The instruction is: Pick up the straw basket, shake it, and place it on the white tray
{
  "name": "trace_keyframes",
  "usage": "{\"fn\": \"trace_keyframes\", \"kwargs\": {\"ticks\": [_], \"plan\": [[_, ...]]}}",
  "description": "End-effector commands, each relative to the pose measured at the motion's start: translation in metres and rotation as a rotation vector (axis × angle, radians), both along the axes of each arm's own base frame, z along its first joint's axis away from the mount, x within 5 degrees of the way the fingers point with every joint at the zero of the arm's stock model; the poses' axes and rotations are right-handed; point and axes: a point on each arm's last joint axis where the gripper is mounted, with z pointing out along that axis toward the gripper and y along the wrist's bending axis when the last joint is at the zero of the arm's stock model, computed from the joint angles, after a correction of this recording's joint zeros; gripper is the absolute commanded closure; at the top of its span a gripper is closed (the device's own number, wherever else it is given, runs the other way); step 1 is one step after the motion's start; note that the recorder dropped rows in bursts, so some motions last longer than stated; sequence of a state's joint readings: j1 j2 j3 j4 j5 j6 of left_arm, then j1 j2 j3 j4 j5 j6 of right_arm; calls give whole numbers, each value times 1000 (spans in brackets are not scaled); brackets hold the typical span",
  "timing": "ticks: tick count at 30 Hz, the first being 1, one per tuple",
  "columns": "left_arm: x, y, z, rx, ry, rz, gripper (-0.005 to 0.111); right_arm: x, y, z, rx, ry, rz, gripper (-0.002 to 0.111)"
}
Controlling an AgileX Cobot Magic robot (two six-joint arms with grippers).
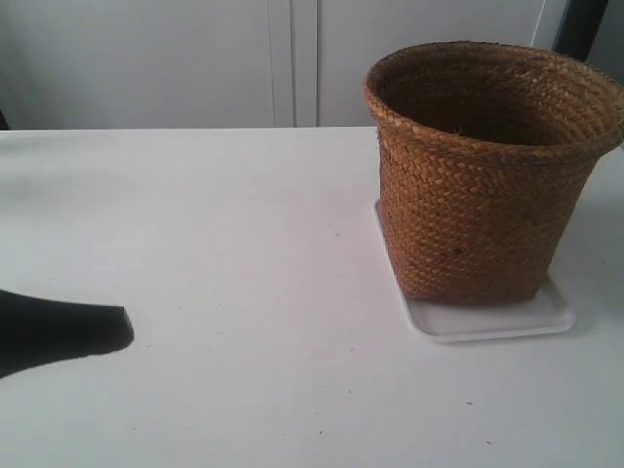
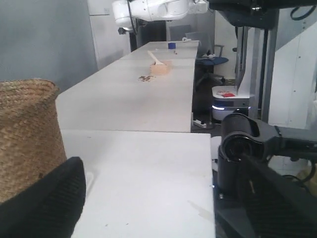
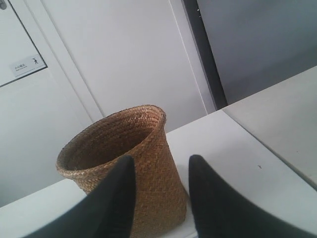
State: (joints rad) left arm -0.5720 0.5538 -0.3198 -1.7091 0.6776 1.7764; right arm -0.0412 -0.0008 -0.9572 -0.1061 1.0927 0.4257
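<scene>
The straw basket [image 1: 483, 166] stands upright on the white tray [image 1: 487, 320], which shows past its base at the front and sides. In the right wrist view my right gripper [image 3: 161, 161] is part shut, its two black fingers [image 3: 119, 198] apart in front of the basket [image 3: 124, 148] and not touching it. In the left wrist view my left gripper [image 2: 158, 208] is open over bare table, with the basket [image 2: 27, 134] off to one side beyond one finger [image 2: 47, 206]. A black fingertip [image 1: 88, 331] of the arm at the exterior view's left is held well above the table, far from the basket.
The white table [image 1: 244, 292] carries the tray. White cabinet doors [image 1: 292, 58] stand behind it. A second long table [image 2: 143, 84] with a wooden brush [image 2: 158, 64] and a white robot arm [image 2: 148, 10] lie beyond. A black arm part [image 2: 242, 144] sits past the table edge.
</scene>
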Motion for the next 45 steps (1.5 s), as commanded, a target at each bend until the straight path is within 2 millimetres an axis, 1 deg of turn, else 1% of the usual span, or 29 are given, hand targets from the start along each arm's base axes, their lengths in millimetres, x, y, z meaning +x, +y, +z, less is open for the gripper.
{"fn": "trace_keyframes", "kwargs": {"ticks": [1, 3, 4, 7, 10, 11, 13, 15, 18, 19, 20, 21, 22, 23, 24, 28, 29, 32, 33, 35, 36, 37, 38, 40, 43, 45], "plan": [[1, 1, 7, -5, -184, 32, 22, 1, 1, -1, -3, 7, -8, 73], [1, 1, 7, 13, -302, 35, 22, 1, 1, -1, -3, 7, -8, 73], [1, 1, 7, 19, -330, 40, 22, 1, 1, -1, -3, 7, -8, 73], [10, 3, 12, 35, -274, 144, 22, 1, 1, -1, -3, 7, -8, 73], [28, 15, 21, 19, -86, 383, 22, 1, 1, -1, -3, 7, -8, 73], [35, 24, 24, -15, 20, 516, 22, 1, 1, -1, -3, 7, -8, 73], [43, 40, 25, -99, 172, 702, 22, 1, 1, -1, -3, 7, -8, 73], [45, 58, 26, -211, 283, 870, 22, 1, 1, -1, -3, 7, -8, 73], [41, 77, 30, -364, 354, 1011, 22, 1, 1, -1, -3, 7, -8, 73], [38, 77, 32, -365, 318, 994, 22, 1, 1, -1, -3, 7, -8, 73], [32, 73, 35, -340, 251, 932, 22, 1, 1, -1, -3, 7, -8, 73], [26, 67, 37, -271, 140, 864, 22, 1, 1, -1, -3, 7, -8, 73], [11, 52, 41, -142, -39, 682, 22, 1, 1, -1, -3, 7, -8, 73], [7, 48, 43, -115, -91, 619, 22, 1, 1, -1, -3, 7, -8, 73], [4, 46, 47, -109, -137, 592, 22, 1, 1, -1, -3, 7, -8, 73], [-2, 43, 51, -120, -215, 530, 22, 1, 1, -1, -3, 7, -8, 73], [-1, 43, 50, -125, -201, 536, 22, 1, 1, -1, -3, 7, -8, 73], [9, 56, 44, -174, 51, 706, 22, 1, 1, -1, -3, 7, -8, 73], [14, 61, 37, -178, 182, 775, 22, 1, 1, -1, -3, 7, -8, 73], [22, 75, 22, -127, 364, 965, 22, 1, 1, -1, -2, 7, -6, 73], [26, 83, 15, -133, 435, 1074, 22, 1, 1, -1, -2, 7, -6, 73], [28, 89, 8, -133, 470, 1150, 22, 1, 1, -1, -2, 7, -6, 73], [30, 91, 1, -85, 444, 1176, 22, 1, 1, -1, -2, 7, -6, 73], [33, 88, -16, -5, 384, 1160, 22, 1, 1, -1, -2, 7, -6, 73], [35, 85, -28, -4, 321, 1129, 22, 1, 1, -1, -2, 7, -6, 73], [35, 83, -32, -26, 242, 1105, 22, 1, 1, -1, -2, 7, -6, 73]]}}
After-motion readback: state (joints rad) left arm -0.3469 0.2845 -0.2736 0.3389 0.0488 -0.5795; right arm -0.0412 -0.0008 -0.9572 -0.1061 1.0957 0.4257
